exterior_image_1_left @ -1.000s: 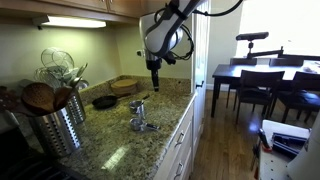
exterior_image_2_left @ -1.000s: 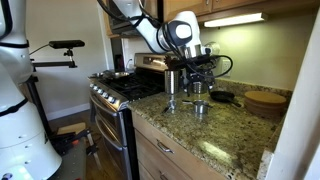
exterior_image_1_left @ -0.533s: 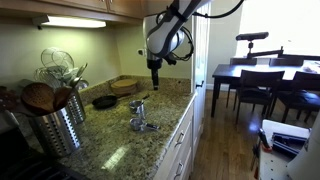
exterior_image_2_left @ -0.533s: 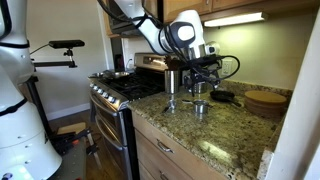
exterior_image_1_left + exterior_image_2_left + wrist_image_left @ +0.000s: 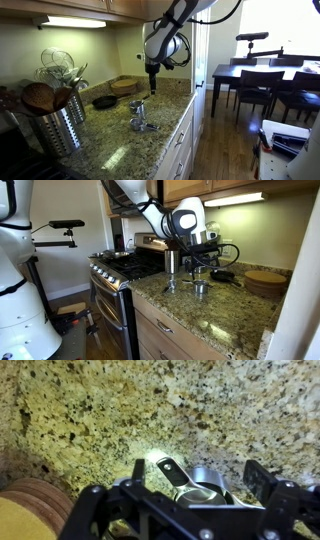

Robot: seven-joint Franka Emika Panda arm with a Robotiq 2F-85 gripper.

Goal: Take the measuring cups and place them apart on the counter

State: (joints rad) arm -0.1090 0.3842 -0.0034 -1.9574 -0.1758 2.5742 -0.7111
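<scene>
The measuring cups (image 5: 141, 117) are small shiny silver cups nested together on the speckled granite counter (image 5: 120, 145), near its front edge. They also show in an exterior view (image 5: 197, 286). My gripper (image 5: 153, 88) hangs open and empty above and just behind them, fingers pointing down. In the wrist view the cups (image 5: 190, 484), with a flat handle angled up to the left, lie below and between my two open fingers (image 5: 198, 475). The fingers do not touch the cups.
A black skillet (image 5: 105, 101) and a wooden bowl (image 5: 125, 86) sit behind the cups. A ribbed steel utensil canister (image 5: 55, 128) stands at the counter's near end. A stove (image 5: 122, 268) adjoins the counter. A dark dining table (image 5: 262, 74) with chairs stands beyond.
The gripper has shifted only slightly above the cups. The cups have not moved.
</scene>
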